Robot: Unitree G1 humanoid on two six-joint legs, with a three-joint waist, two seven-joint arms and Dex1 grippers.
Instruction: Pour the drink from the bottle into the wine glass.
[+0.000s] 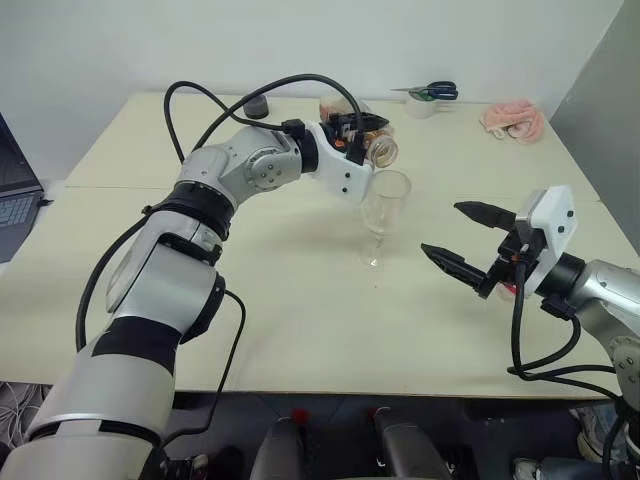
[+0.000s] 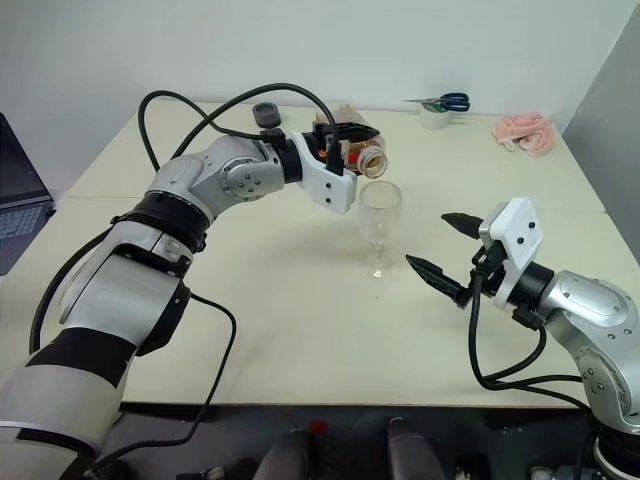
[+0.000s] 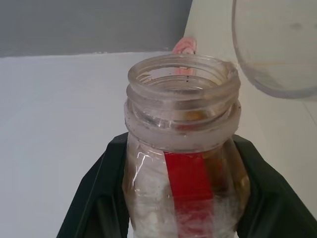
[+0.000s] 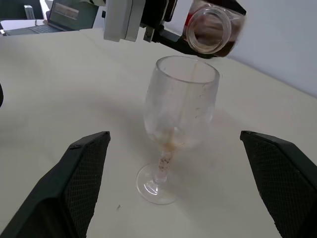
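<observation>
Standing upright near the middle of the pale cream bench (image 1: 120, 330): a fully transparent, colourless stemmed wine glass (image 1: 383, 212) with a rounded bowl, taken here as the landmark. Directly above the glass's rim, on its far-left side: the left claw (image 1: 362, 135), clamped by its two black fingers (image 3: 94, 193) on a small clear squarish plastic bottle (image 1: 372, 140) with a wide threaded neck and a red-and-white label strip, cap off. Bottle tipped onto its side, open mouth turned toward the glass and hanging just over the rim, apart from it. Visible in the right wrist view: a thin thread of brownish-amber drink (image 4: 190, 87) falling from the bottle's mouth down into the bowl, with a small amber pool gathered at the bowl's bottom; more brownish liquid still lying inside the tipped bottle. To the right of the glass and nearer the bench's front edge, well apart from it: the right claw (image 1: 462, 240), raised above the bench, black fingers spread wide and holding nothing, pointing toward the glass's stem. Far behind the glass, by the bench's back edge: blue-handled scissors (image 1: 432, 92) lying atop a white tape roll (image 1: 423, 106), and to their right a crumpled pink cloth (image 1: 514, 119). Behind the glass to the left, past the left arm: a small dark round object (image 2: 267, 114), too small to identify. Far to the left of the glass, beyond the bench's edge: part of an open laptop (image 1: 15, 195).
</observation>
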